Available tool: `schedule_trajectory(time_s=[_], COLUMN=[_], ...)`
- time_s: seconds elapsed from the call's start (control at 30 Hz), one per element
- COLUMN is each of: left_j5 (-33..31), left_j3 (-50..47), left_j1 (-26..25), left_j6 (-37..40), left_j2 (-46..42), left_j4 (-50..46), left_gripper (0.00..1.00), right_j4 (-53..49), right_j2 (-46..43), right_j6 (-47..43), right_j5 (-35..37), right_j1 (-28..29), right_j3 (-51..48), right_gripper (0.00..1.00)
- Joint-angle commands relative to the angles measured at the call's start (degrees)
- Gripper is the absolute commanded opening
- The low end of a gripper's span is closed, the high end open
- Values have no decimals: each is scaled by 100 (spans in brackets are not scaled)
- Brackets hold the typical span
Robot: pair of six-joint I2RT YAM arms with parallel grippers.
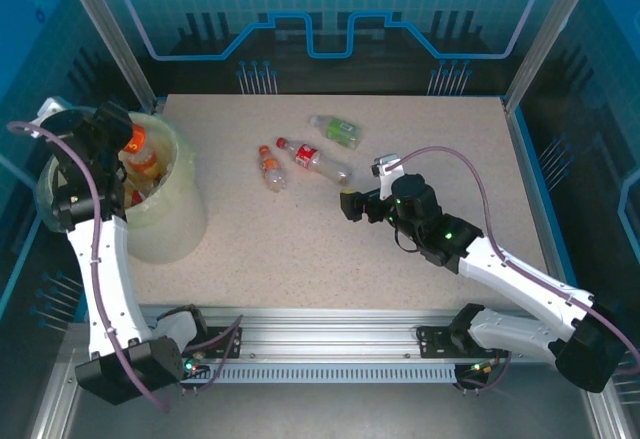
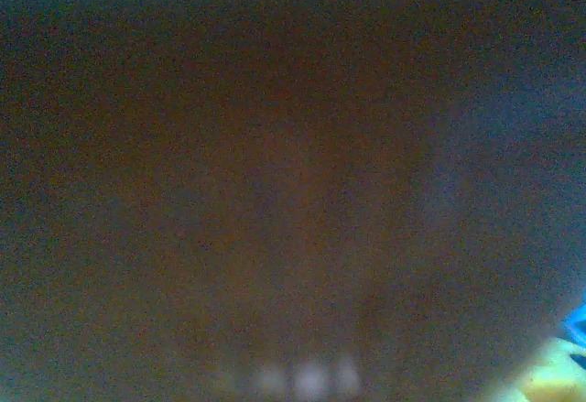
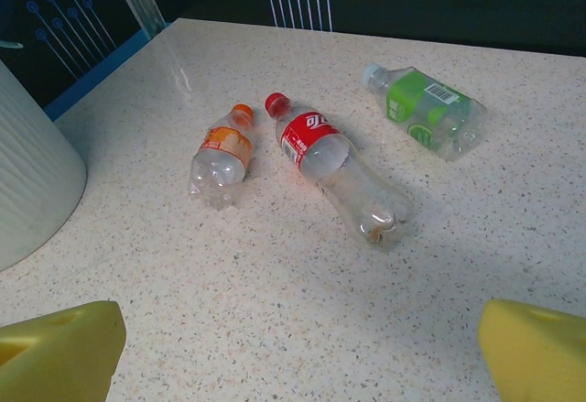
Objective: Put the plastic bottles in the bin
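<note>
**Q:** What is the state of the right end effector?
**A:** The right end effector (image 3: 298,365) is released. Its yellow fingertips (image 3: 59,352) stand wide apart with nothing between them. It hovers well above the table (image 1: 300,259), near and slightly right of three loose bottles.

**Q:** And the left?
**A:** The left end effector (image 1: 120,137) sits over the bin (image 1: 165,224) at the left of the table. An orange-capped bottle (image 1: 140,154) stands in the bin mouth just beside it. I cannot tell whether the fingers grip it, because the left wrist view is a dark blur.

**Q:** Which step is in hand?
**A:** By judgement, a deposit on the left and an approach to a pick on the right. Three bottles lie on their sides on the table. The red-labelled bottle (image 3: 334,168) is directly ahead, and the orange-labelled bottle (image 3: 220,155) is just to its left, not touching it. The green-labelled bottle (image 3: 426,109) lies farther off to the right.

**Q:** What does the next move call for?
**A:** Advance and lower the end effector, then turn the wrist so the fingers straddle the red-labelled bottle across its width, and clench. The bottle lies diagonally and may roll or slip.

**Q:** Are there obstructions?
**A:** Nothing lies between the end effector and the red-labelled bottle. The caps of the red and orange bottles lie close together, so grasp at mid-body. The left arm occupies the bin mouth and may obstruct delivery.
</note>
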Motion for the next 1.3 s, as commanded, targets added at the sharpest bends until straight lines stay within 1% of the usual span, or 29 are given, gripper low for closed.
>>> schedule_trajectory(time_s=[0.0, 0.07, 0.1, 0.13, 0.17, 0.23, 0.3, 0.4, 0.5, 0.63, 0.77, 0.83, 0.93, 1.1, 1.2, 1.27], left_j5=[244, 371, 336, 204, 58, -228, -334, -349, -396, -483, -595, -528, -414, -380, -415, -578], left_j3=[-336, -483, -504, -500, -469, -336, -189, -72, 7, 18, 123, 143, 225, 397, 521, 581], left_j1=[337, 554, 604, 627, 637, 645, 645, 645, 645, 638, 637, 618, 462, -220, -765, -1243], left_j6=[-587, -889, -1021, -1184, -1348, -1635, -1799, -1936, -2011, -2056, -2118, -2105, -1958, -1446, -1060, -776], left_j2=[-126, -79, -37, 37, 124, 305, 432, 442, 365, 156, 21, -28, -60, -37, 10, 46], left_j4=[551, 698, 696, 651, 571, 310, 151, 79, -52, -95, -331, -313, -254, -21, 94, 126], left_gripper=[51, 51, 52, 57, 64, 73, 83, 90, 99, 99, 99, 99, 99, 99, 99, 99], right_j4=[-102, -141, -159, -177, -186, -195, -195, -221, -213, -177, -145, -142, -125, -52, 88, 155], right_j2=[-126, -127, -120, -119, -110, -101, -92, -101, -107, -101, -101, -101, -110, -183, -297, -383], right_j6=[99, 126, 135, 154, 166, 176, 195, 212, 232, 282, 332, 374, 435, 685, 887, 1028], right_j5=[-89, -124, -134, -135, -135, -143, -153, -153, -113, -91, -75, -57, -38, 129, 224, 283], right_j1=[-81, -90, -90, -99, -95, -114, -115, -112, -130, -152, -169, -172, -191, -212, -247, -288], right_j3=[144, 170, 183, 203, 221, 245, 250, 254, 234, 234, 210, 192, 153, 37, -133, -244], right_gripper=[100, 100, 100, 100, 100, 100, 100, 100, 100, 100, 100, 100, 100, 100, 100, 100])
